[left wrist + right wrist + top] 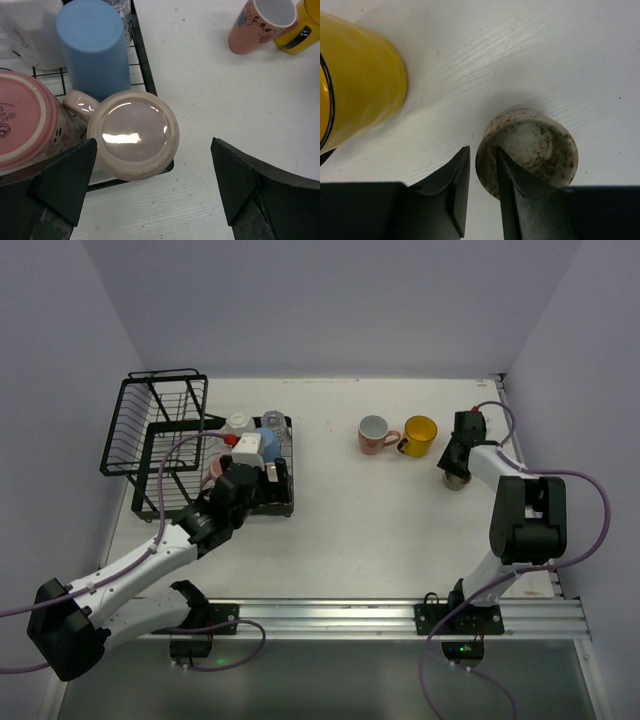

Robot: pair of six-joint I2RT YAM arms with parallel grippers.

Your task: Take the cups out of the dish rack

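The black wire dish rack [150, 440] stands at the left, with several upturned cups on its tray. My left gripper [152, 187] hovers wide open over a pale pink upturned cup [134, 134] at the tray's corner. Behind that cup stands a blue cup [92, 45], and to its left a pink cup [22, 117]. On the table to the right stand a pink cup [374, 435], a yellow cup [420, 435] and a speckled beige cup [540, 145]. My right gripper [483, 152] straddles the beige cup's rim, one finger inside and the outer finger slightly off the wall.
The rack's taller basket section [160, 405] rises at the far left. A white mug [30, 35] sits at the back of the tray. Walls close in on the left, back and right. The right arm's cable [590, 510] loops near the table's right edge.
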